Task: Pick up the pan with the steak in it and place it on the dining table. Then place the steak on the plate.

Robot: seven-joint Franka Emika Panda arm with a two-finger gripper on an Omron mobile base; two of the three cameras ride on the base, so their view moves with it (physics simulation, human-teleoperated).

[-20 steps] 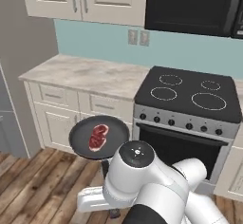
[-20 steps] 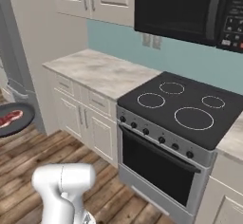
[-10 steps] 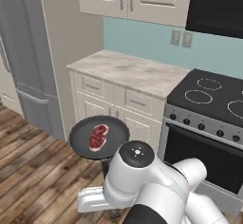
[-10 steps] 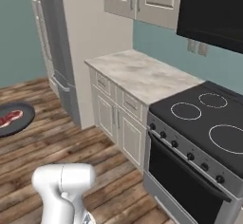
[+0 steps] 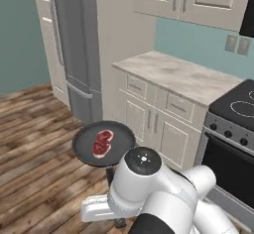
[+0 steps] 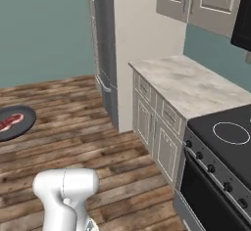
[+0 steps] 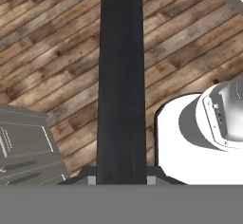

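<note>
Kitchen w/ a dark wood-plank floor (image 6: 83, 142), teal walls, a tall grey fridge (image 5: 74, 49) at the far left and white cabinets under a marbled counter (image 5: 183, 77); the black stove (image 6: 228, 139) sits at the right edge of both base views.

I see the pan (image 5: 104, 143) up in the air over the floor, level, in front of the arm and just left of the cabinet fronts. In it lies the steak (image 5: 102, 143), roughly centred, flat on the pan bottom; its long axis runs from near-left to far-right in the left base view. In the right base view the pan is cut by the left edge, so I get only part of the disc w/ the steak's end on it.

The pan's handle (image 7: 121, 83) points back toward the arm. In the hand view it's a straight black bar running from the top edge down to the bottom, along the gripper's line of sight. The gripper (image 7: 121, 180) is clamped narrow on the handle's near end — one small fingertip (image 7: 91, 180) shows each side of it, touching.

In the left base view the handle and gripper are hidden behind the white arm, so the grip can't be made out there — I read it from the hand view.
</note>
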